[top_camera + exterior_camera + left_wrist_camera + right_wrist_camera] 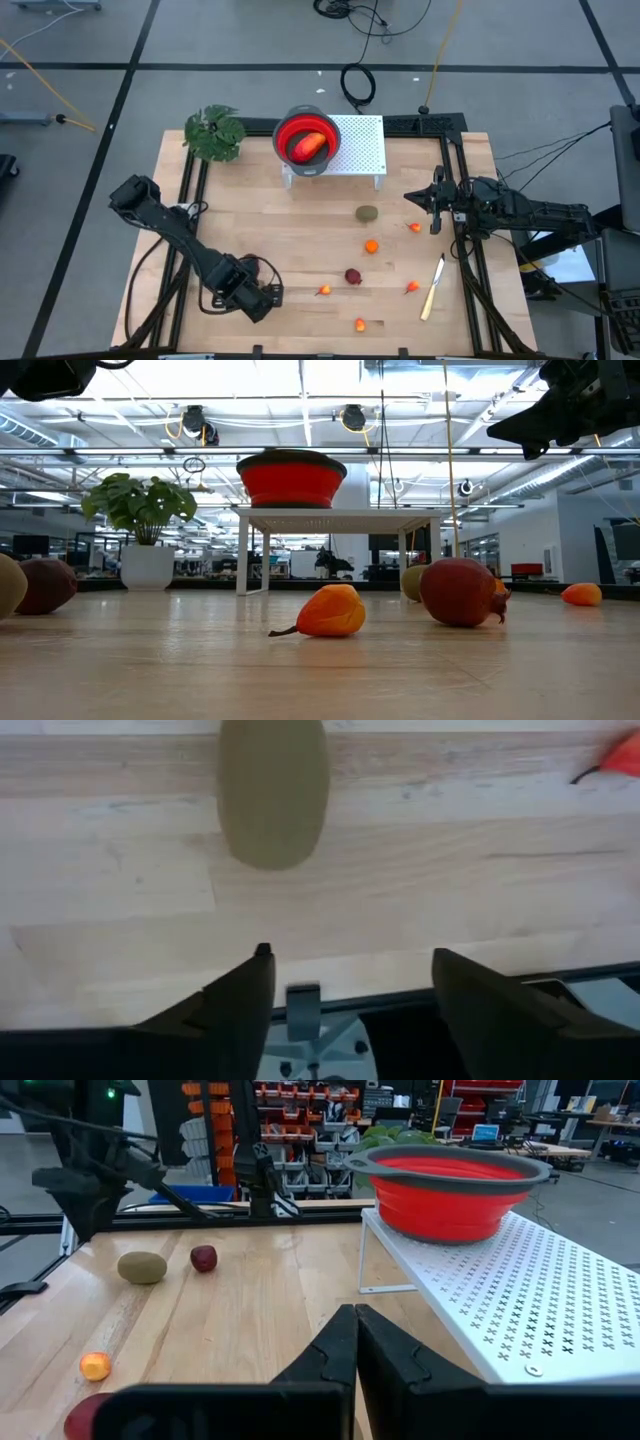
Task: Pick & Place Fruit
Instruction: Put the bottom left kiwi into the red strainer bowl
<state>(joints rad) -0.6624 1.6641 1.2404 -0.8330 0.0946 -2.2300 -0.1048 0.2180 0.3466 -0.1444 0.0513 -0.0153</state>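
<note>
- Fruit lies scattered over the wooden worktop (300,240): an olive-brown oval (367,213) near the middle, a dark red round (353,276) nearer the front, an orange ball (372,246) between those two, and small orange-red bits (323,291) along the front and right.
- A longer red-orange piece (309,144) rests inside the red collapsible bowl (285,135), which stands on a white perforated stand (362,150) at the back of the worktop.
- The left pincer (350,985) hangs low at the front left of the worktop, its fingers spread apart and grasping nothing; an olive-brown oval fruit (272,790) lies on the wood just ahead of it, apart from the fingers.
- The right pincer (356,1342) is clenched on nothing, fingers pressed together, held above the right side of the worktop.
- A pale-handled knife (433,287) lies near the front right corner.
- A leafy green plant (214,132) stands at the back left.
</note>
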